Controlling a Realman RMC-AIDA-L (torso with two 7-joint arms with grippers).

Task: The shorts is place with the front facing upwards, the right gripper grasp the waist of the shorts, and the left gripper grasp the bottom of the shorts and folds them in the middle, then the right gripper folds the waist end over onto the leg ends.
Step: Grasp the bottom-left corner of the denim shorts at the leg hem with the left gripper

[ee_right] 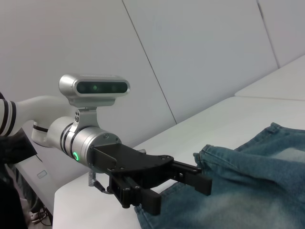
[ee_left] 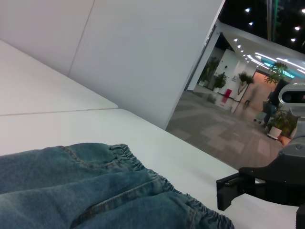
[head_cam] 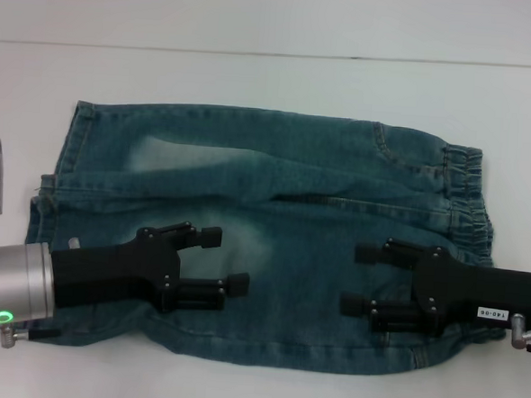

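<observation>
The work surface was a plain white table (head_cam: 255, 81) with a faint seam line running across it behind the garment. Behind it stood pale grey wall panels (ee_left: 143, 52). The left wrist view showed, past the panel edge, a tiled lobby (ee_left: 224, 133) with potted plants and ceiling spotlights. No containers were seen.

The shorts (head_cam: 276, 173) lay flat on the table, lengthwise across the head view, blue-green denim with pale faded patches. The waist (head_cam: 468, 198), a puckered elastic band, was at the robot's right; the leg ends (head_cam: 65, 164), with stitched hems, were at the robot's left. A fold or crease ran along the middle of the fabric.

The left gripper (head_cam: 228, 258), on a silver wrist with a lit green ring, was over the near leg of the shorts, pointing toward the waist. Its fingers stood apart and held nothing. In the right wrist view it (ee_right: 178, 188) appeared above the hem end of the denim, fingers likewise spread.

The right gripper (head_cam: 358, 279), all black, was over the near part of the shorts close to the waist, pointing toward the leg ends. Its fingers were also parted, with no fabric between them.

A small white label (head_cam: 490, 313) on the right wrist carried printed characters, too small to read with certainty.
</observation>
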